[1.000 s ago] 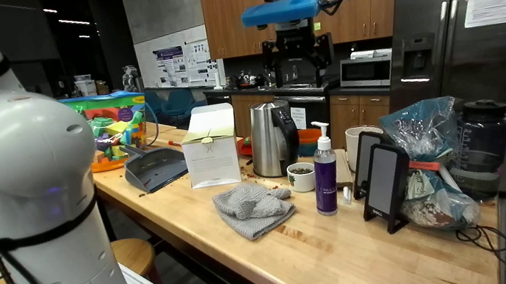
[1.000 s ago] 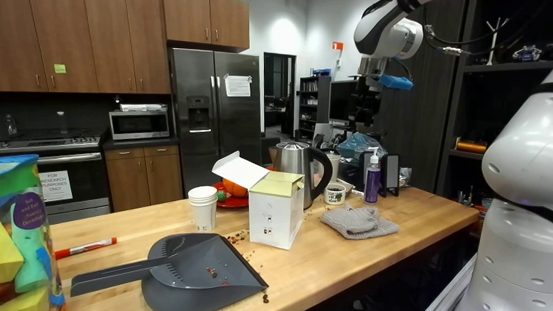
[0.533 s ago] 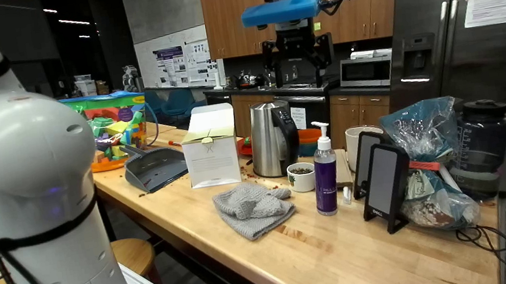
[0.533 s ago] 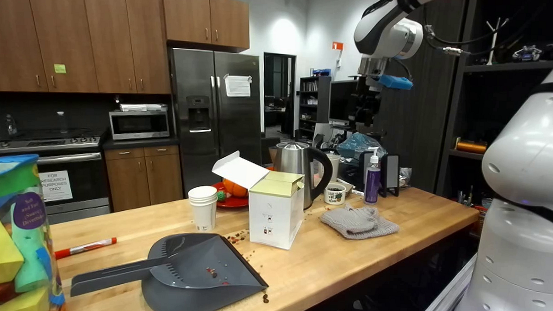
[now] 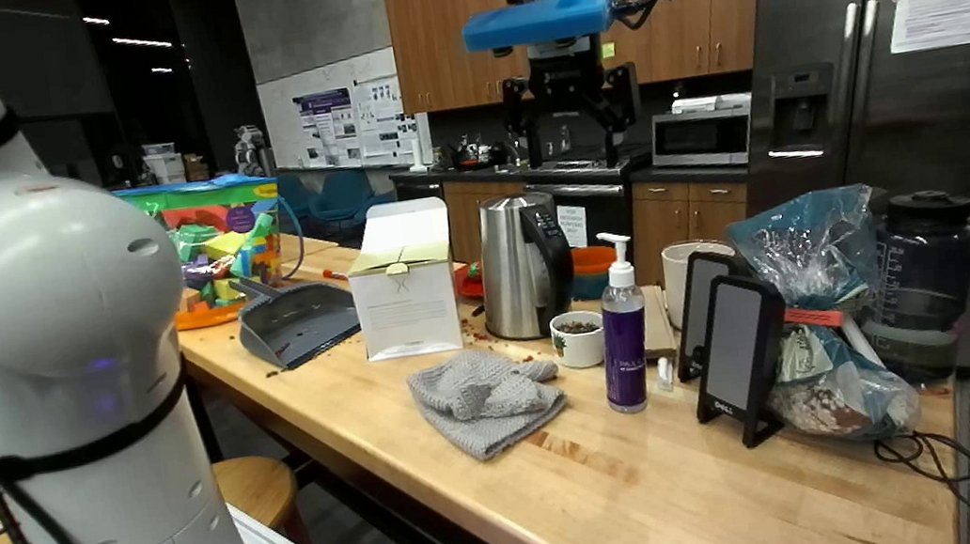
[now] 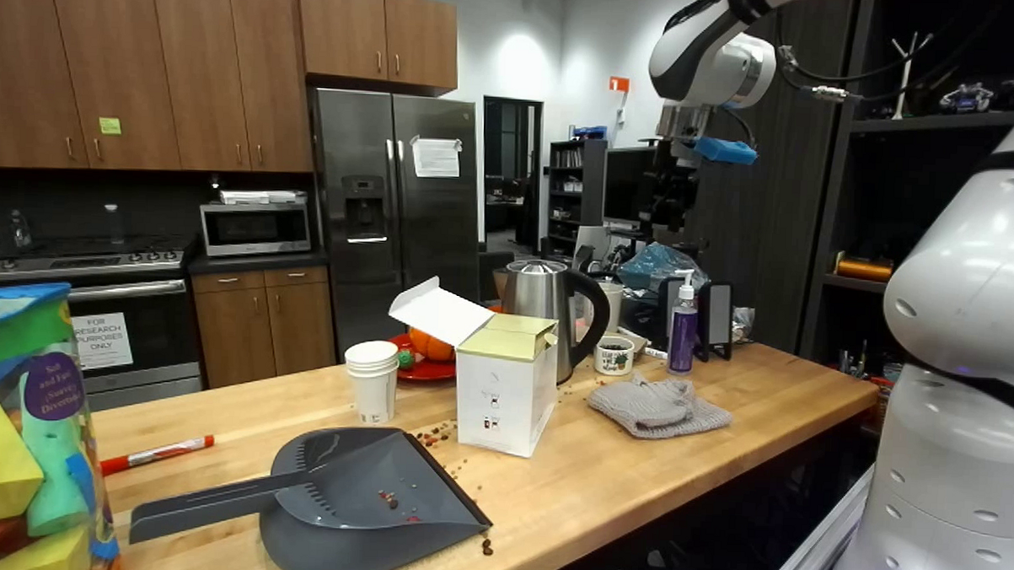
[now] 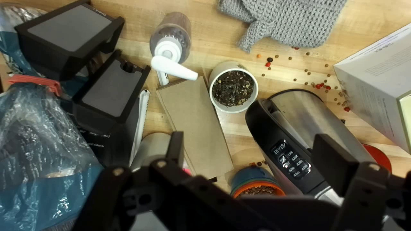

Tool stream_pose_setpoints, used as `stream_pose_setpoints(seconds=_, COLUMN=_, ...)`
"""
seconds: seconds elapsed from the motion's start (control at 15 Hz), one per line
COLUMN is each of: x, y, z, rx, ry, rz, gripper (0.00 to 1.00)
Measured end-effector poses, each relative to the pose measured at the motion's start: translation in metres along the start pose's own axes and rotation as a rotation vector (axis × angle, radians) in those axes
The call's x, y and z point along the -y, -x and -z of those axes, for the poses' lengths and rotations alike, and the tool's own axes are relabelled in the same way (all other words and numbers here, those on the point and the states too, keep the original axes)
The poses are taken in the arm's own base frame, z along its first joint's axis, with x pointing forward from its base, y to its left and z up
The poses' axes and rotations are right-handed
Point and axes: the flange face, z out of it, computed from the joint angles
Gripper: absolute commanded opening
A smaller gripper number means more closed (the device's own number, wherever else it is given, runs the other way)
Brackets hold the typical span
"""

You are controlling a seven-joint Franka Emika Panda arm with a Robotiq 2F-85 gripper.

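High above the wooden counter (image 5: 668, 493), my gripper (image 5: 575, 155) points straight down with its fingers wide apart and nothing between them. Below it in the wrist view stand a steel kettle (image 7: 316, 117) with a black handle, a white cup (image 7: 233, 86) of dark dry bits, and a stacked blue-and-orange bowl (image 7: 253, 178). A flat tan box (image 7: 196, 125) lies beside the cup. The purple pump bottle (image 5: 623, 338) is upright near that cup. A grey knit cloth (image 5: 489, 399) rests crumpled toward the counter's front edge. The gripper touches none of these.
An open white box (image 6: 503, 394) stands beside the kettle, near a grey dustpan (image 6: 364, 499) and stacked paper cups (image 6: 371, 381). Two black speakers (image 5: 738, 350), a plastic bag (image 5: 832, 375) and a dark jug (image 5: 922, 277) crowd the far end. Small beans and seeds are scattered about.
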Motion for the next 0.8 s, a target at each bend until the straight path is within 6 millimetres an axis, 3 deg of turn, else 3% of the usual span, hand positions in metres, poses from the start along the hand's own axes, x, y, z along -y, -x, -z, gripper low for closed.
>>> stream_pose_setpoints(seconds=0.47, x=0.002, y=0.0, z=-0.001, rx=0.003, ry=0.001, rz=0.005, gripper=1.0)
stream_pose_setpoints(seconds=0.8, x=0.029, y=-0.008, z=-0.015, rx=0.043, ry=0.015, rz=0.103, gripper=1.0)
